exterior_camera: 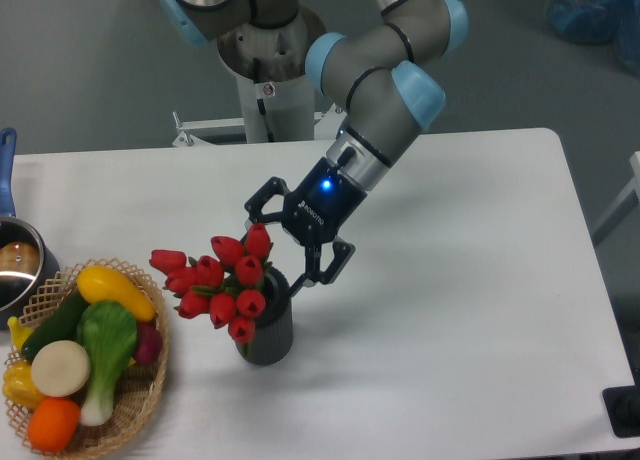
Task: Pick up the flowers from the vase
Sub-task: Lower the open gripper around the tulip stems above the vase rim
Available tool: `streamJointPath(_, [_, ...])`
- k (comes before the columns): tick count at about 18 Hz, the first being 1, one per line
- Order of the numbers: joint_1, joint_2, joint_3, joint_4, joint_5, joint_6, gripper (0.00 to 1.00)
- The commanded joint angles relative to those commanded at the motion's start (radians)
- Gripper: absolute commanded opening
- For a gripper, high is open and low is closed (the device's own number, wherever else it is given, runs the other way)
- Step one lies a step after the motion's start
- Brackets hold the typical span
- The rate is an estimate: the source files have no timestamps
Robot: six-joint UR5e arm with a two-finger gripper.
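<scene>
Fixed camera: the approach step is in hand, the wide-spread hand [277, 248] poised at the bunch, gripping nothing.
One vase [267, 320] stands on the table [480, 280] left of middle, holding one bunch of flowers [222, 281], about ten red buds, leaning toward 9 o'clock; the hand sits at their 1 o'clock, fingers either side of the topmost buds. Next, by judgement: lower around the stems, close, lift straight up. At 8 o'clock, one basket [140, 405] of vegetables; at 9 o'clock, one pot [18, 265].
</scene>
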Motion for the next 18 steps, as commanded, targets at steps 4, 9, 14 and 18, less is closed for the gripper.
streamJointPath(4, [-0.005, 0.0, 0.0, 0.002, 0.0, 0.002, 1.0])
streamJointPath(9, [-0.018, -0.006, 0.012, 0.002, 0.0, 0.002, 1.0])
streamJointPath(14, [-0.026, -0.009, 0.011, 0.002, 0.002, 0.002, 1.0])
streamJointPath(18, [-0.026, -0.009, 0.011, 0.002, 0.002, 0.006, 0.8])
